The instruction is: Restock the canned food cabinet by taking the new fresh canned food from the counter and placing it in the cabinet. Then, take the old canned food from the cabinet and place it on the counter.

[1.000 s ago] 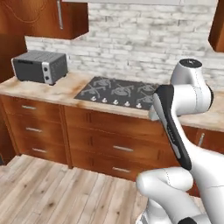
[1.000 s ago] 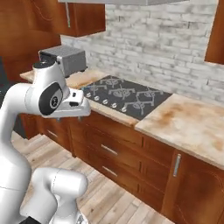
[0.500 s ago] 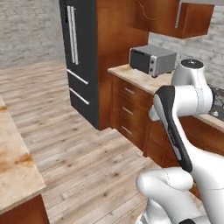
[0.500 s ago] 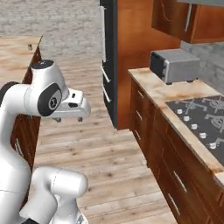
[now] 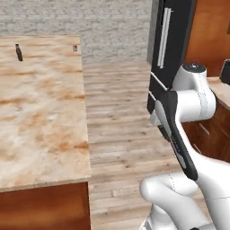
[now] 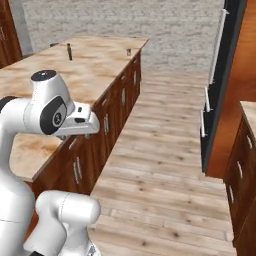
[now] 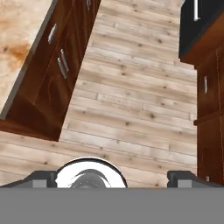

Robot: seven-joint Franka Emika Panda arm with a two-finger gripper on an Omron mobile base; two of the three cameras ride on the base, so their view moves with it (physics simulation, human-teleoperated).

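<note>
Counter [image 5: 40, 117] of blotchy beige stone, plank wood floor [image 6: 165, 165]

A home kitchen. A large island counter [image 5: 40, 117] of pale beige stone with rusty-orange blotches takes up the left, on reddish-brown wood base cabinets [image 6: 112, 117] with slim silver handles. Pale wood plank flooring [image 6: 160, 165] runs between it and the right wall, where a tall black refrigerator [image 5: 173, 49] with long vertical silver handles stands beside more reddish-brown cabinets [image 6: 242, 170] under a stone worktop. The far wall [image 5: 112, 27] is grey-white stacked brick. A dark bottle [image 5: 18, 52] and a small can [image 5: 75, 48] stand near the counter's far end.
</note>
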